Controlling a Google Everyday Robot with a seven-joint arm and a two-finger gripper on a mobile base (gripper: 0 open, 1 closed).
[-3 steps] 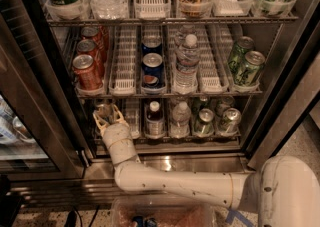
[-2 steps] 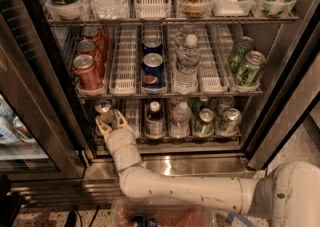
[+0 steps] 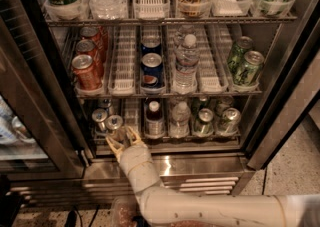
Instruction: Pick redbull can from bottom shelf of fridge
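Observation:
The fridge (image 3: 280, 121) stands open before me. Two slim silver redbull cans (image 3: 114, 122) stand at the left end of the bottom shelf (image 3: 170, 146), one (image 3: 99, 116) a little behind and to the left of the other. My gripper (image 3: 121, 138) is at the shelf's front lip, just in front of and below the nearer slim can. Its yellowish fingers (image 3: 112, 145) are spread apart, and nothing sits between them. The white arm reaches in from the lower right.
On the bottom shelf, right of the slim cans, are a dark bottle (image 3: 154, 116), a water bottle (image 3: 180, 118) and wider green-tinted cans (image 3: 205, 121). The rack above holds red cola cans (image 3: 86, 71), blue cans (image 3: 151, 68), a water bottle and green cans (image 3: 247, 66). The louvred steel base grille (image 3: 200, 183) runs below.
My gripper has moved down and to the right, back toward the shelf's front lip. The slim cans it partly covered before now show above it.

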